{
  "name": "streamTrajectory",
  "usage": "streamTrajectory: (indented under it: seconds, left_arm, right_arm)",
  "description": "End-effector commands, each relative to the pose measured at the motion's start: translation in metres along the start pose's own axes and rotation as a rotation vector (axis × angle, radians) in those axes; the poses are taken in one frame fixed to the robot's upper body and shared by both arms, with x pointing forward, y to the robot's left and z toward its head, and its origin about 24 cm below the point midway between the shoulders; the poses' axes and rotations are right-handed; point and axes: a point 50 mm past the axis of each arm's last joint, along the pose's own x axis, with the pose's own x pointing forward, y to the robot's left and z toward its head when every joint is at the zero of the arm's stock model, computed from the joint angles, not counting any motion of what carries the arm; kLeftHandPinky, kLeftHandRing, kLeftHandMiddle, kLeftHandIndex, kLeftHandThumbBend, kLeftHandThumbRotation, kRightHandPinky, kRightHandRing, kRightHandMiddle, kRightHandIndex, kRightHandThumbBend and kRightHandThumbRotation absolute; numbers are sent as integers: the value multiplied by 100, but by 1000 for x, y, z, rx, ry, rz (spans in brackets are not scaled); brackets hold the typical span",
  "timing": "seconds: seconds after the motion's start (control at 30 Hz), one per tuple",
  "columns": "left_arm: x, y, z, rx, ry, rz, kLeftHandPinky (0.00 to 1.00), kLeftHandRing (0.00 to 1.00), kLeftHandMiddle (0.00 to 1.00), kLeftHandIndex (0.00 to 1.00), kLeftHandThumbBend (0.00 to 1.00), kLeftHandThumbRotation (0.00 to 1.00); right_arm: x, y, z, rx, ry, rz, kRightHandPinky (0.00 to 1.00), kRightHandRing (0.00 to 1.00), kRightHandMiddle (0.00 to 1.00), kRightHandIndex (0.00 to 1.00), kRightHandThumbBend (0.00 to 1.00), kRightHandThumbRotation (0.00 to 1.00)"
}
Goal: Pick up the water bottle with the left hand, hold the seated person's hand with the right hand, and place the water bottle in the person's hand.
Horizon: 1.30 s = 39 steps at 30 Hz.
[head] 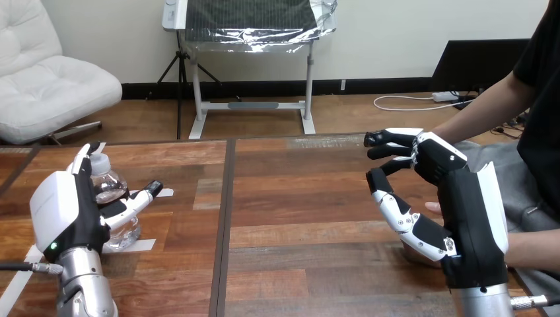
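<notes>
At the water bottle's [111, 187] left side I had the left hand [65, 212] standing close in, white back toward the camera. Its fingers rose straight beside the white cap [98, 161] and its thumb [135, 201] reached across the bottle's front. The hand looked spread and bracketing the bottle rather than clamped on it. The bottle stood upright on the wooden table [297, 218], not yet lifted, with white tape [144, 246] on the wood at its foot.

I judged the bottle light, with thin, clear plastic walls that would give under a hard squeeze and could slip from smooth fingers. The water in it would slosh and shift the weight. The ribbed middle of the body, below the shoulder, seemed the place to close on. The cap would be too narrow, and the person would want room to grasp it at the handover.

Well to the bottle's right, across the table, the right hand [462, 198] hung with its fingers loosely curved and its thumb apart from them. Bare wood showed in the gap, so it clasped nothing I could see. Just past it, still farther from the bottle, a small part of the person's hand [432, 207] peeked out. Whether the two touched, I could not tell.

By my count there was one bottle, one cap, two robot hands, one person's hand and three bits of tape.
</notes>
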Motion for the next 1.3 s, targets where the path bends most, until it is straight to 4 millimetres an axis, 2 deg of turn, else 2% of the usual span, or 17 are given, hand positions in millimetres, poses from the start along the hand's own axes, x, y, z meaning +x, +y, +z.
streamTrajectory:
  seconds: [0.0,0.7,1.1,1.27]
  left_arm:
    - [18,9,16,-6,-47,47,81,84,84,86,89,48]
    - [14,4,13,-42,21,31,77,81,84,86,87,44]
    - [14,-1,12,-355,132,30,77,82,85,87,83,30]
    - [14,-2,13,-489,173,13,78,84,86,89,81,28]
  right_arm:
    - [19,-6,8,-9,-100,-7,50,62,69,62,38,12]
    - [19,-6,7,-16,-98,-7,51,62,68,62,38,14]
    - [20,-6,6,-6,-103,-6,51,62,68,62,39,13]
    - [20,-7,6,-11,-104,-7,51,63,68,63,39,14]
